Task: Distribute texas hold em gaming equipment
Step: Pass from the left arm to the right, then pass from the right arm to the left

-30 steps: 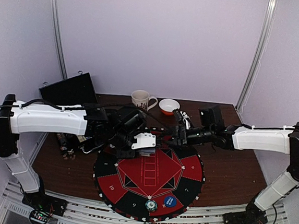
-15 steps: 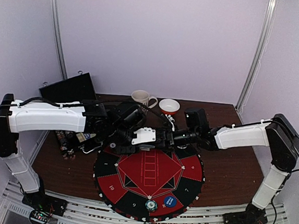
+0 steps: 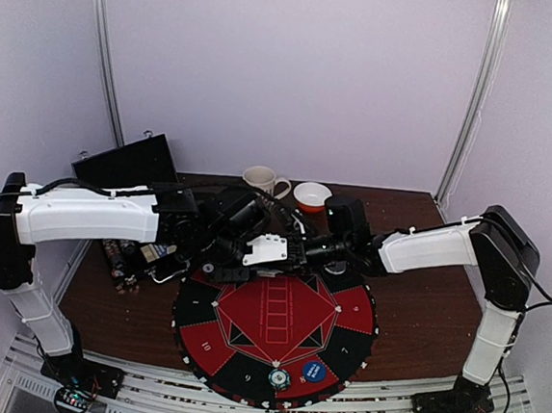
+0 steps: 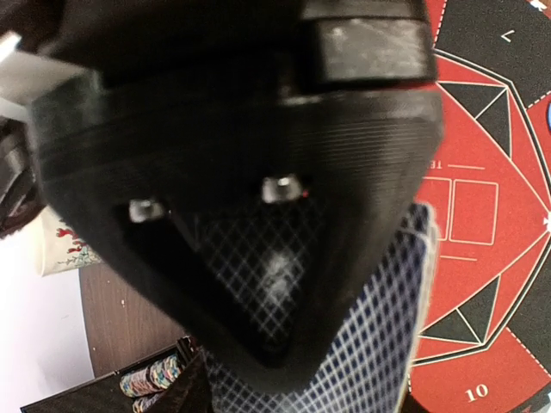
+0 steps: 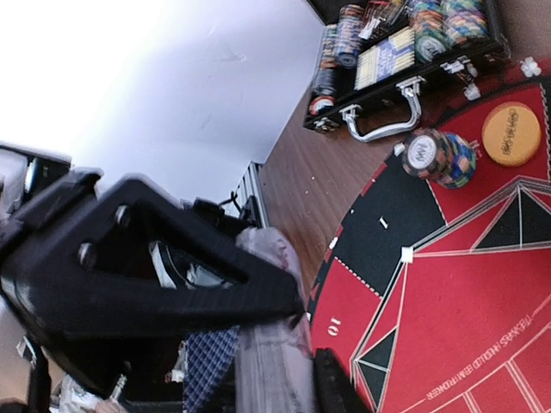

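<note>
The left gripper [image 3: 286, 254] is clenched on a deck of playing cards [image 4: 344, 344], latticed blue backs facing its camera and long edge running up that view. It hangs over the far edge of the red-and-black mat [image 3: 245, 339] (the right gripper [image 3: 313, 252] is just beside it, grip impossible to tell) on a brown table [image 3: 431, 317] between lilac walls [image 3: 297, 73]

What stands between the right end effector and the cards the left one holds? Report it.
Nothing visible does. The right end effector sits close against the left end effector, and the cards show right beside it in the right wrist view.
</note>
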{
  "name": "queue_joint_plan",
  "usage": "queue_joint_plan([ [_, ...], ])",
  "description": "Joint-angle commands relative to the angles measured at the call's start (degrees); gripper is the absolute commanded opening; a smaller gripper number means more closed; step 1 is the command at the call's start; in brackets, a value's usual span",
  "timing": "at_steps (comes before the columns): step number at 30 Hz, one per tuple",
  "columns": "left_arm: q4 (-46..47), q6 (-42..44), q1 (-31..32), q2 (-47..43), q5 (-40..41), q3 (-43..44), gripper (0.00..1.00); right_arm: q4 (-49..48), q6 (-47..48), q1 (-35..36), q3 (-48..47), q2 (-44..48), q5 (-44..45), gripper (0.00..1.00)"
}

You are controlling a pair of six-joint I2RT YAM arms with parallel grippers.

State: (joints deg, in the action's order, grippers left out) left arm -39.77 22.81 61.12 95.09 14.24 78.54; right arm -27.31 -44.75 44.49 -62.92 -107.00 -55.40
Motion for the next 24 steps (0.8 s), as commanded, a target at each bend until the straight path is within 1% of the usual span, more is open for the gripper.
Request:
queue_joint_plan([
  [1, 1.96, -0.83, -0.69, 0.42, -0.50, 0.96, 0.61, -0.26, 0.93, 0.49, -0.80, -0.04, -2.93, 0.02],
  [3, 2.14, -1.51, -1.20, 0.34, -0.69, 0.23, 0.74, 0.60, 1.67, 0.45, -0.75, 0.47, -2.98, 0.00],
  [6, 3.07, -3.00, -2.83, 0.35, -1.21, -0.67, 0.88, 2.01, 3.06, 0.52, -0.91, 1.40, -3.12, 0.00],
  [9, 3.29, -3.64, -3.61, 0.85, -3.01, -0.85, 0.91, 5.01, 5.33, 0.61, -1.33, 2.42, -2.58, 0.00],
  [14, 3.34, -2.86, -3.64, 1.73, -8.54, -1.11, 0.92, 7.00, 7.69, 0.65, -2.14, 3.84, -1.23, 0.00],
  [18, 4.22, -2.39, -3.64, 1.97, -10.44, -0.90, 0.90, 7.46, 8.15, 0.79, -2.77, 3.77, -0.85, 0.00],
  [20, 4.49, -2.32, -3.64, 1.95, -10.24, -0.89, 0.83, 7.62, 8.46, 0.85, -2.89, 3.88, -0.74, 0.00],
  [21, 4.59, -2.37, -3.64, 1.99, -9.87, -0.93, 0.75, 7.62, 8.49, 0.84, -2.89, 3.87, -0.76, 0.00],
  [22, 4.61, -2.48, -3.60, 1.99, -9.62, -1.06, 0.70, 7.67, 8.57, 0.86, -2.94, 3.95, -0.77, 0.00],
  [23, 4.54, -2.50, -3.64, 1.89, -9.62, -1.24, 0.66, 7.68, 8.62, 0.97, -3.00, 4.02, -0.80, 0.00],
  [24, 4.60, -2.50, -3.64, 1.86, -9.78, -1.40, 0.65, 7.62, 8.77, 0.95, -2.91, 4.14, -0.90, 0.00],
])
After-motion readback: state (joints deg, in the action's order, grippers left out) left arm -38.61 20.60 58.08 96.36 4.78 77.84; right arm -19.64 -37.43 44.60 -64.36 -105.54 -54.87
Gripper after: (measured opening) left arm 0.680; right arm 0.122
